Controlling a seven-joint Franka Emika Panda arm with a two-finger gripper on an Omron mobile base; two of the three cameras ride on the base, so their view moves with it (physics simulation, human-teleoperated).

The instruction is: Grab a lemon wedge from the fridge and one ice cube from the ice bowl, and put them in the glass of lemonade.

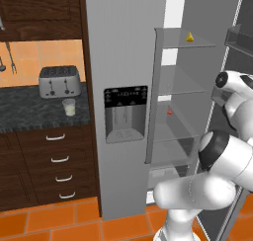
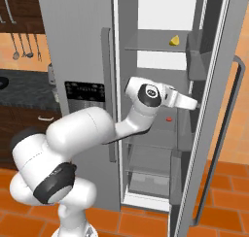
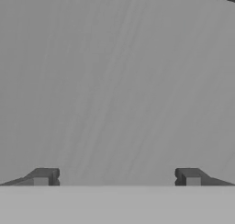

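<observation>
1. The fridge [image 1: 121,62] has its right door open, so the shelves are reachable
2. The gripper [image 3: 117,177] is spread wide and holds nothing, facing a plain grey surface
3. The glass of lemonade [image 1: 69,106] waits on the counter beside the toaster [image 1: 60,81]
4. The lemon wedge [image 2: 174,40] lies untouched on the top shelf; both pickups remain

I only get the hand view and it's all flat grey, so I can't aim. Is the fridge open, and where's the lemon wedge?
Observer: The fridge has one door open. The lemon wedge sits on the top shelf, higher than the end effector.
Operator: Anything else inside?
Observer: A tiny red object, lower down.
Operator: And the glass?
Observer: The glass of lemonade stands on the counter left of the fridge, in front of the toaster.
</observation>
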